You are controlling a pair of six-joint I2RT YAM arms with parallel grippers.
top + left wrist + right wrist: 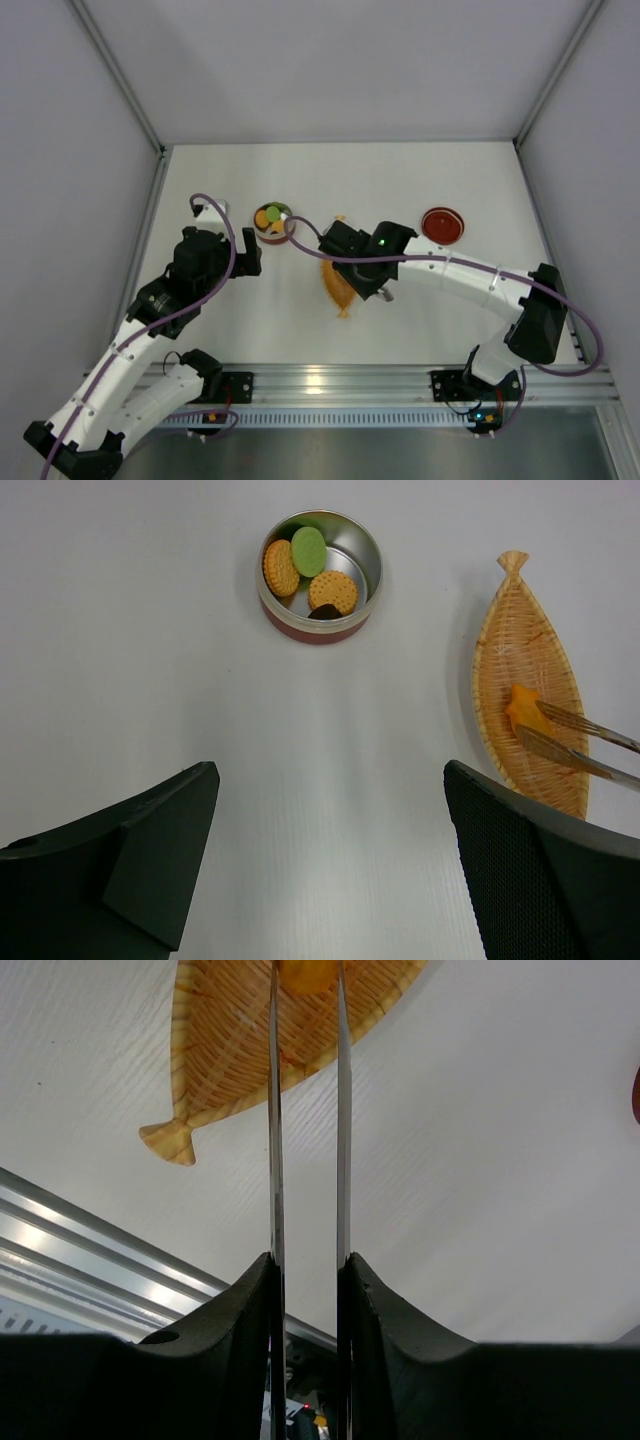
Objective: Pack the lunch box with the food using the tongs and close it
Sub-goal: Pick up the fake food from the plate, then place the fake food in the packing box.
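Right gripper (307,1265): I find both black fingers (240,1310) pressed against the outer faces of the long slim silver metal tongs (274,1110), clamped on them near the handle end. The two blades run forward almost parallel with a narrow gap between them. At their tips lies one orange star-shaped food piece (307,972), resting in the orange woven leaf-shaped tray (220,1040). I cannot tell whether the blades pinch it or only flank it.

Left gripper (328,800): the jaws are spread wide and hold nothing. It hangs above bare table, near the tin.

Small round tin lunch box (312,632), red outer wall, shiny silver inside: it stands upright and uncovered, to the left of the tray and apart from it. It contains two yellow biscuits (333,591), one green piece (308,550) and one dark brown piece (325,611).

Round red lid (442,225): it lies flat on the table right of the tray, well apart from the tin.

Surface: a plain white tabletop (400,180), matt. A silver aluminium rail (330,380) runs along the near edge and carries both arm bases.

Room: pale grey wall panels (300,60) close the table in on three sides.
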